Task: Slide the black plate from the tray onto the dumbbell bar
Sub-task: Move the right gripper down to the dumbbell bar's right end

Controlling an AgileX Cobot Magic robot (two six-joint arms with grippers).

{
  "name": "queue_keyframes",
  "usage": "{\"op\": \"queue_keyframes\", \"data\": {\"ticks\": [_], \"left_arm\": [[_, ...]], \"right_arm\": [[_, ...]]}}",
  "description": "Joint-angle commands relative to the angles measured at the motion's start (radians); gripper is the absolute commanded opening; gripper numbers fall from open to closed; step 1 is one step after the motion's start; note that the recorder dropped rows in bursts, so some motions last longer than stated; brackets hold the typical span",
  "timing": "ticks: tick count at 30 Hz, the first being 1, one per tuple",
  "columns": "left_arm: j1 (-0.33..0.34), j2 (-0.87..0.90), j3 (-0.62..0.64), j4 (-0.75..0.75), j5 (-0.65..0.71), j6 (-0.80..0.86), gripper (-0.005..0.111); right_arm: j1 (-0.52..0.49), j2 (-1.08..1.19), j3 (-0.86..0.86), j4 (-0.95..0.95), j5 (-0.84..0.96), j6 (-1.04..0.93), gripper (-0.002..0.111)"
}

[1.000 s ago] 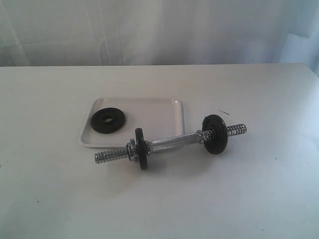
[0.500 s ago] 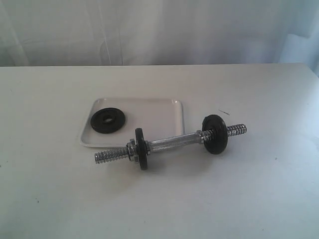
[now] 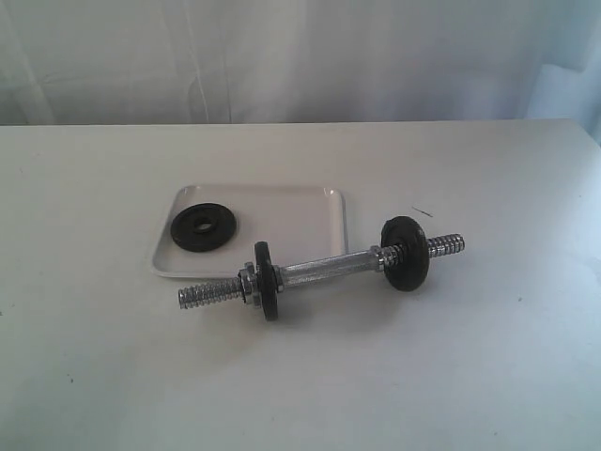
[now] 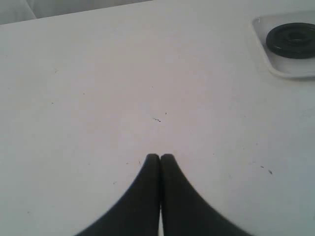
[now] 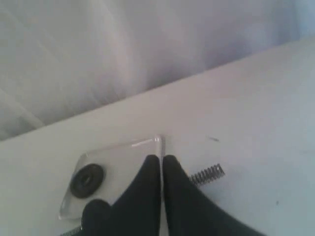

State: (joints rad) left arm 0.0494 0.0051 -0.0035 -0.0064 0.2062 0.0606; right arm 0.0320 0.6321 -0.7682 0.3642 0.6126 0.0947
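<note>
The black plate (image 3: 204, 228) lies flat in the left part of the white tray (image 3: 291, 211); it also shows in the left wrist view (image 4: 291, 41) and the right wrist view (image 5: 87, 180). The dumbbell bar (image 3: 324, 271) rests on the table just in front of the tray, slanting, with a black disc (image 3: 266, 280) and a collar nut near its left end and another disc (image 3: 407, 253) near its right. Neither gripper appears in the exterior view. My left gripper (image 4: 160, 157) is shut over bare table, well away from the tray (image 4: 275, 69). My right gripper (image 5: 161, 159) is shut above the bar, whose threaded end (image 5: 206, 174) pokes out beside it.
A pale curtain (image 3: 300, 56) hangs behind the table's far edge. A small dark scratch mark (image 3: 422, 211) lies on the tabletop right of the tray. The white tabletop (image 3: 470, 376) stretches wide around the tray and bar.
</note>
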Motion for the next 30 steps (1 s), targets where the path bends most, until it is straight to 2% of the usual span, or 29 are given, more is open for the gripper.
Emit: {"op": "queue_keyframes", "data": {"ticks": [1,4,6,12,17,22,30], "left_arm": [[-0.003,-0.005,0.003,0.001,0.005,-0.009,0.000],[-0.003,-0.005,0.003,0.001,0.005,-0.009,0.000],[-0.003,-0.005,0.003,0.001,0.005,-0.009,0.000],[-0.003,-0.005,0.003,0.001,0.005,-0.009,0.000],[-0.003,-0.005,0.003,0.001,0.005,-0.009,0.000],[-0.003,-0.005,0.003,0.001,0.005,-0.009,0.000],[-0.003,-0.005,0.003,0.001,0.005,-0.009,0.000]], "right_arm": [[-0.004,0.138,-0.087,0.005,0.107,-0.020,0.023],[-0.002,0.218,-0.111,0.047,0.143,-0.056,0.053],[0.004,0.262,-0.114,0.102,0.159,-0.095,0.065],[0.061,0.388,-0.114,0.159,0.155,-0.056,0.064],[0.164,0.503,-0.118,0.167,0.083,0.020,0.064],[0.248,0.609,-0.145,0.164,-0.011,0.135,0.064],[0.344,0.836,-0.272,0.138,-0.017,0.369,0.064]]}}
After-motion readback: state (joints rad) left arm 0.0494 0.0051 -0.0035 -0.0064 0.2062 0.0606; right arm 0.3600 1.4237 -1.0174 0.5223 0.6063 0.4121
